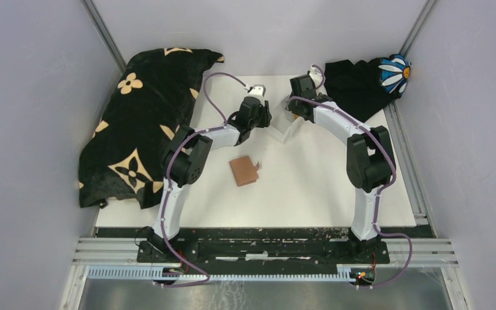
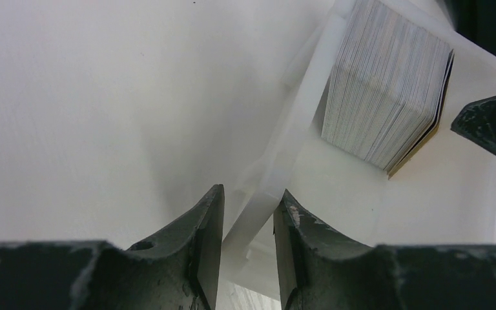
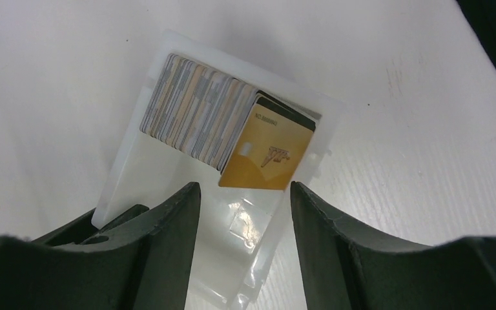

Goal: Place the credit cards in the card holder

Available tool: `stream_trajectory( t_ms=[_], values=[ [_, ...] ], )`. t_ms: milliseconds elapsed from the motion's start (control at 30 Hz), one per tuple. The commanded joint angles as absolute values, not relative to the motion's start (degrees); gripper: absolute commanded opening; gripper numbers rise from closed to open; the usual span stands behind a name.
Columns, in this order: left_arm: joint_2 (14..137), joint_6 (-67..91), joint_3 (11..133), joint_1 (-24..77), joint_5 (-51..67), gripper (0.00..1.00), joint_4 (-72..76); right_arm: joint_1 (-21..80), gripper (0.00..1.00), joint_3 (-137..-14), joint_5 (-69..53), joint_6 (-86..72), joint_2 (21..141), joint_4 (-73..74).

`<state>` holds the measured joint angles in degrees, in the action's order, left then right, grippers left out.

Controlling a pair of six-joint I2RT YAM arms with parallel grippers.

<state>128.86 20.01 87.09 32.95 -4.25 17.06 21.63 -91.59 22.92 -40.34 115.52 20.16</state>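
Note:
The tan-brown card holder [image 1: 244, 171] lies shut on the white table, near the left arm's elbow. The credit cards stand as a stack [image 2: 384, 90] on edge in a small white tray [image 2: 349, 187], with a gold-yellow card [image 3: 268, 155] at the front of the stack [image 3: 194, 113]. My left gripper [image 2: 247, 206] is closed on the tray's side wall [image 3: 135, 174]. My right gripper [image 3: 244, 200] is open and empty, just above the tray's open end and close to the gold card. In the top view the two grippers [image 1: 271, 124] [image 1: 295, 115] are apart, with the tray [image 1: 287, 134] between them.
A black cloth with tan flowers [image 1: 142, 116] covers the table's left side. A black cloth with a daisy print [image 1: 368, 81] lies at the back right. Grey walls and metal rails enclose the table.

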Motion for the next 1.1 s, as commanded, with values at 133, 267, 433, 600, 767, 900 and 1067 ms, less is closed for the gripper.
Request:
stream_trajectory(
  t_ms=[133, 267, 433, 600, 767, 900, 1067],
  values=[
    [125.00, 24.08, 81.04, 32.85, -14.70, 0.18, 15.30, 22.09, 0.60, -92.91, 21.86, -31.73, 112.33, 18.01],
    [122.64, 25.13, 78.33, 33.88, -17.38, 0.18, 15.29, 22.64, 0.62, -95.47, 20.92, -29.11, 113.01, 19.08],
    [119.92, 24.38, 76.66, 35.91, -20.84, 0.18, 14.00, 23.15, 0.62, -98.87, 17.25, -27.16, 114.32, 19.83],
    [117.81, 24.65, 75.20, 37.67, -23.60, 0.16, 12.56, 23.92, 0.63, -103.53, 13.49, -25.21, 116.54, 21.31],
    [116.42, 26.39, 73.10, 39.20, -25.86, 0.17, 12.48, 24.85, 0.64, -110.06, 11.07, -23.23, 121.13, 24.79],
    [115.67, 28.15, 72.23, 40.10, -27.05, 0.25, 12.18, 24.95, 0.64, -113.88, 8.88, -22.38, 124.55, 26.86],
    [113.79, 28.60, 72.04, 40.62, -28.53, 0.46, 12.13, 24.96, 0.64, -115.07, 8.48, -22.23, 126.36, 27.12]
  ],
)
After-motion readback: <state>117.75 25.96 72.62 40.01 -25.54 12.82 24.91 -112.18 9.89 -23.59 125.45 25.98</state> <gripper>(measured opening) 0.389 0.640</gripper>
